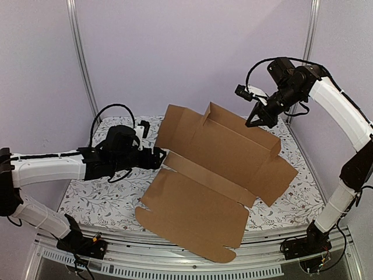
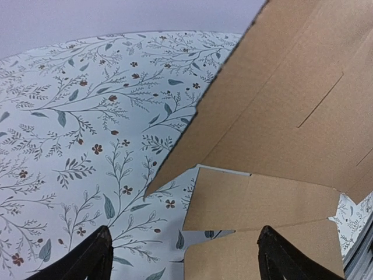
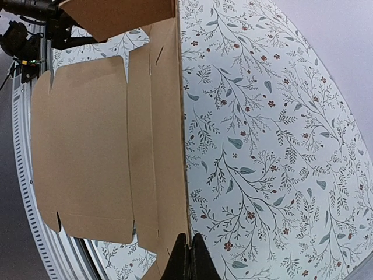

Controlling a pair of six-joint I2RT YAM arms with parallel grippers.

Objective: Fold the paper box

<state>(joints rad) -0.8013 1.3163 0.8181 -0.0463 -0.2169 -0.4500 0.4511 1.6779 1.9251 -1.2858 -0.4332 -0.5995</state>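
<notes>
The paper box (image 1: 210, 175) is a large brown die-cut sheet with its far half sloping up off the table, with its far panel and left flap raised. My right gripper (image 1: 258, 118) is shut on the top edge of the raised far panel; in the right wrist view the fingertips (image 3: 187, 256) pinch that edge of the sheet (image 3: 81, 146). My left gripper (image 1: 158, 157) is open at the sheet's left edge. In the left wrist view its jaws (image 2: 185, 265) stand wide apart, with the corner of the large near panel between them, not touched.
A floral cloth (image 1: 99, 192) covers the table. A metal rail (image 1: 175, 262) runs along the near edge, where the sheet overhangs. Upright frame posts (image 1: 81, 58) stand at the back corners before lavender walls. The left arm shows in the right wrist view (image 3: 35, 9).
</notes>
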